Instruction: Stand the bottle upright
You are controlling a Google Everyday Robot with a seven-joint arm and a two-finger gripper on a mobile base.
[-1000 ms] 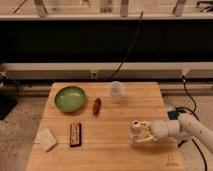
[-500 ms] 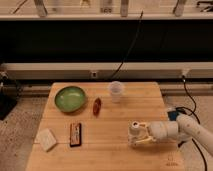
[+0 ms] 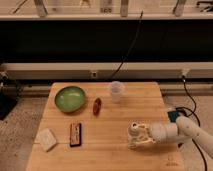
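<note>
gripper (image 3: 137,140) was at the table's (image 3: 110,147) 5 o'clock side | it gripped the bottle (image 3: 134,129), which stood up there | cup (image 3: 116,92) sat well apart at the bottle's 11 o'clock

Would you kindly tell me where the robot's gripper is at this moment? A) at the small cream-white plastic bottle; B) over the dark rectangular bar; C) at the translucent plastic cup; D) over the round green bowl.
A: the gripper is right against the small cream-white plastic bottle at the front right of the light wooden table, well away from the other items.
</note>
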